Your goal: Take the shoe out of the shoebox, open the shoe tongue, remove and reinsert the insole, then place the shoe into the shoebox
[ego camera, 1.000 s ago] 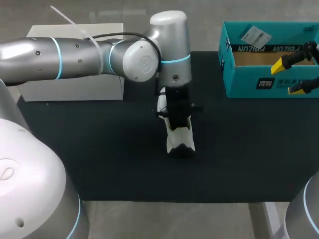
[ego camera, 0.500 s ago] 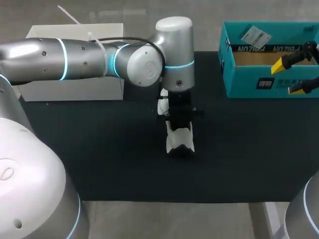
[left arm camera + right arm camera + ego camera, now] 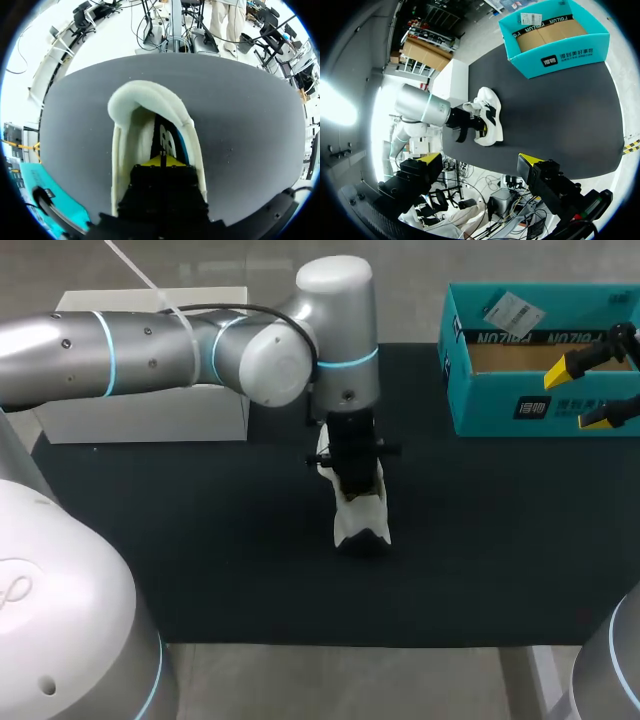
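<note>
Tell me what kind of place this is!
Probably a robot testing lab, not a shoe shop. A big metal robot arm is poking down into a white shoe on a table with a black mat, and an open teal shoebox sits nearby.

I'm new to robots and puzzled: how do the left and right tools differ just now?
The left tool is down inside the white shoe at mid-table; the right tool hangs in the air, well away from the shoe. The right tool is open and empty; whether the left tool grips anything cannot be seen. Both have yellow tips.
</note>
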